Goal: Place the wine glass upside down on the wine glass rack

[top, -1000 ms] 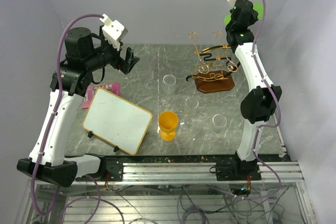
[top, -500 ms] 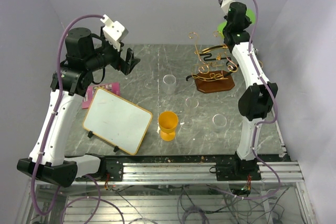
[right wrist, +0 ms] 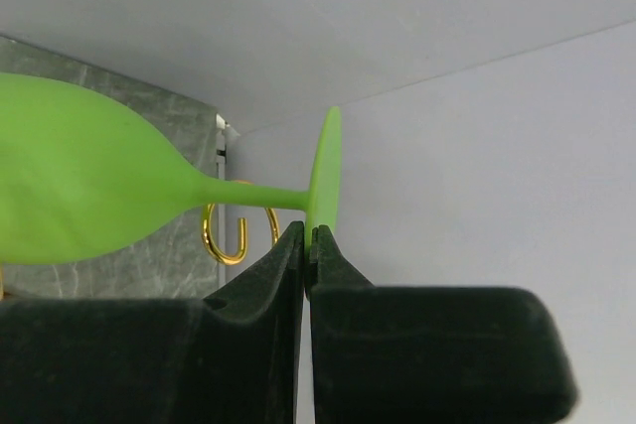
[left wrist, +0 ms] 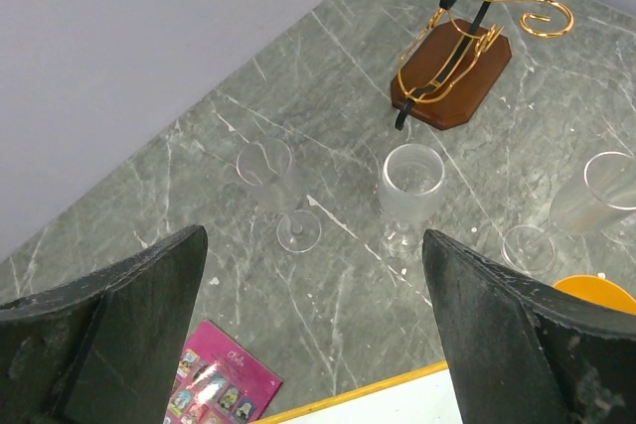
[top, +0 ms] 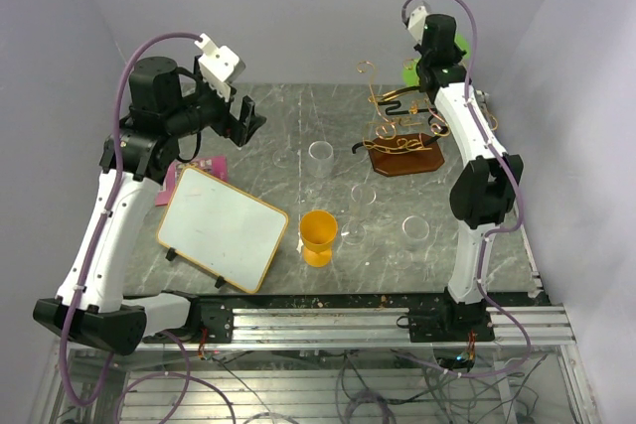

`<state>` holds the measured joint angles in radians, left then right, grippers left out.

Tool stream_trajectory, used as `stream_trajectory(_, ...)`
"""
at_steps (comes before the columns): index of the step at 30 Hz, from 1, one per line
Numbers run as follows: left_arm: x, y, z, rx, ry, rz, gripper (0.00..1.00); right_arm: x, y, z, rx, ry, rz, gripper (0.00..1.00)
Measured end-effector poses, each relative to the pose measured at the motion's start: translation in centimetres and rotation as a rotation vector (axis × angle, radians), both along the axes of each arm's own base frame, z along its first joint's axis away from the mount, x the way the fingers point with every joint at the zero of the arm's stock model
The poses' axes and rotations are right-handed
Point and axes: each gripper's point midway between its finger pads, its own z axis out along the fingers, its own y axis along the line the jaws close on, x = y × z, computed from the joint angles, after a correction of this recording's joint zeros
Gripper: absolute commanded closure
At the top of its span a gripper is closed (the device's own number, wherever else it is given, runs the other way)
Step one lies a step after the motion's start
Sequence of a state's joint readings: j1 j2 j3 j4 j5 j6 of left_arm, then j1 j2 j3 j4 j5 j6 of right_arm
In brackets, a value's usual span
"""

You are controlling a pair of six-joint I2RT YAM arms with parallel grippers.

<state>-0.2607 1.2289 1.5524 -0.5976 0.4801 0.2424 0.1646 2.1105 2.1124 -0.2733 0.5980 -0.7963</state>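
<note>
The wine glass rack [top: 402, 131], thin gold-and-black wire on a reddish-brown base, stands below the right gripper [right wrist: 309, 237], whose fingers are clamped only on the foot rim of the wine glass [right wrist: 79, 186]; I'd worry the glass could pivot or slip, or snag a curled hook and tip the stand. The glass is opaque bright green, lying sideways, bowl out to that gripper's left. The left gripper [top: 245, 118] hangs spread wide, empty.
</note>
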Motion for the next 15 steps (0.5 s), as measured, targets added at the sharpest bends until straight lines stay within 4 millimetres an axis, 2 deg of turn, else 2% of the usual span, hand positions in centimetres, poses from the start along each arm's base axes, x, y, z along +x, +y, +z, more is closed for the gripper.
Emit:
stream_trajectory(3,-0.1,0.0,-0.1,0.002,0.0,-0.002,0.0,-0.1,0.1,-0.3,-0.002,0.01,0.003,1.0)
stream_trajectory(12,-0.4,0.0,-0.1,0.002,-0.003,-0.008,0.0,-1.2,0.4,-2.8,-0.021,0.099,0.012,1.0)
stream_trajectory(15,-0.5,0.0,0.1,0.0,-0.009,-0.008,0.0,-1.4,0.5,-2.8,-0.022,0.106,0.014,1.0)
